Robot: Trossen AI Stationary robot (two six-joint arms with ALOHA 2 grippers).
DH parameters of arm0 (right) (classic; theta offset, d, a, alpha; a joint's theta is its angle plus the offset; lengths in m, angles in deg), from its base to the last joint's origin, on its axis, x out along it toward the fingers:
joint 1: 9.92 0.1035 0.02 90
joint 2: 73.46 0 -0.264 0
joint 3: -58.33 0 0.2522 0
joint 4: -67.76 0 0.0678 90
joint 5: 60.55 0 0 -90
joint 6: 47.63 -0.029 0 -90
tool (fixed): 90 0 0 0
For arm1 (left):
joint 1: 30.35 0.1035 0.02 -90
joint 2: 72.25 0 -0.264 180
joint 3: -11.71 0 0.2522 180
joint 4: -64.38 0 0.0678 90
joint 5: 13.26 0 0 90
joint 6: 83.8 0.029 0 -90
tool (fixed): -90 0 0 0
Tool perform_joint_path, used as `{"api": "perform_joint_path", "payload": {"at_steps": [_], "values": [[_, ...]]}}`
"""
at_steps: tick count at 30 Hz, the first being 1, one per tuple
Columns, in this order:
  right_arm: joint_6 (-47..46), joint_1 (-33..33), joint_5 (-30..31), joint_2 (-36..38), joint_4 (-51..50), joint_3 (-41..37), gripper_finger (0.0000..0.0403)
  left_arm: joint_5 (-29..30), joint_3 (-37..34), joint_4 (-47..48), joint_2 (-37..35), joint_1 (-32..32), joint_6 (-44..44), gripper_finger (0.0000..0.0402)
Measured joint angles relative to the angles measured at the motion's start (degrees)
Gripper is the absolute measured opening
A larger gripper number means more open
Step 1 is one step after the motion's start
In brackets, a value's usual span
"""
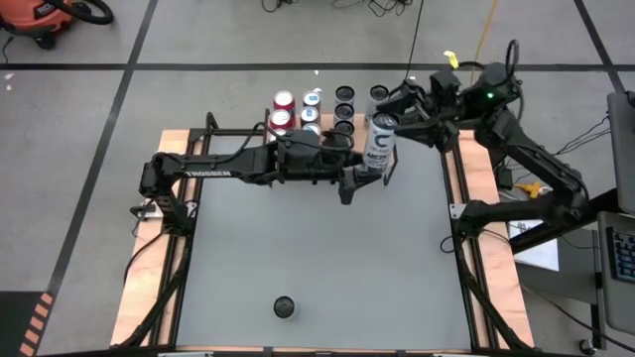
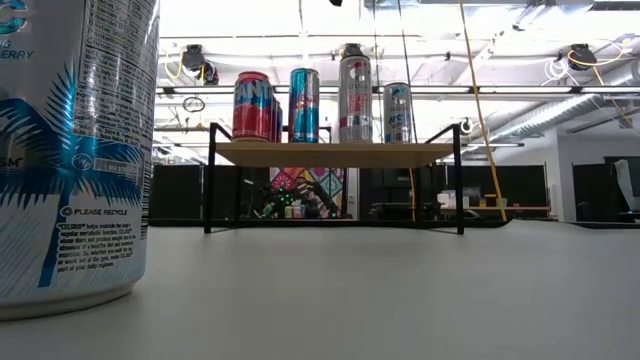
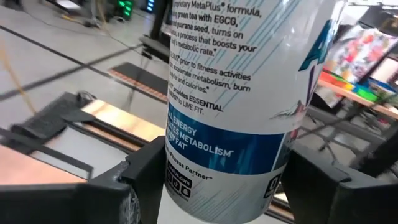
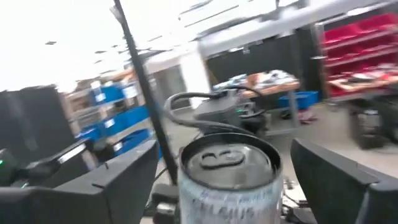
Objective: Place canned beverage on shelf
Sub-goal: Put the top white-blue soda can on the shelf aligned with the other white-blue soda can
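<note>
A tall white and blue can hangs in the air over the table's far middle, in front of the shelf. My left gripper reaches in from the left and is shut on the can's lower part. My right gripper comes from the far right; it is open, one finger on either side of the can's top with a gap at each side. The shelf, a light wooden top on black legs, stands at the table's far edge with several cans upright on it. My left gripper pinches the can's lower body between its two fingers, one on each side of the round wall. The fingers come about level from the table's left and lie across the can. The can is roughly upright, lifted clear of the table.
Another white and blue can stands alone near the table's front edge, close to the low camera. Several cans fill the shelf's left and middle. The grey tabletop between the arms and the front can is open room.
</note>
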Motion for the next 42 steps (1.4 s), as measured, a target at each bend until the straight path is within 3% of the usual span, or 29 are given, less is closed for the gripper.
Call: {"api": "perform_joint_path", "payload": {"at_steps": [6,8,16,25,39,42], "values": [[4.12,1.05,17.56,4.78,-15.66,0.13,0.0336,6.56,0.00,0.77,0.02,0.01,4.12,0.0251],[5.66,1.93,19.83,5.55,-18.49,0.15,0.0336,7.74,0.00,0.89,0.11,-0.01,4.62,0.0251],[8.31,5.51,22.88,5.29,-21.22,0.01,0.0336,10.33,0.00,-0.23,0.04,0.11,8.70,0.0251],[12.23,8.83,25.91,3.79,-16.58,-0.02,0.0324,10.50,0.02,0.02,0.17,0.00,8.74,0.0251],[13.15,9.16,25.78,3.77,-16.88,-0.02,0.0206,10.96,0.02,0.65,0.22,0.04,8.34,0.0251],[14.17,9.16,25.60,3.77,-16.91,-0.02,0.0196,12.21,0.02,0.66,0.24,0.02,8.53,0.0254]]}}
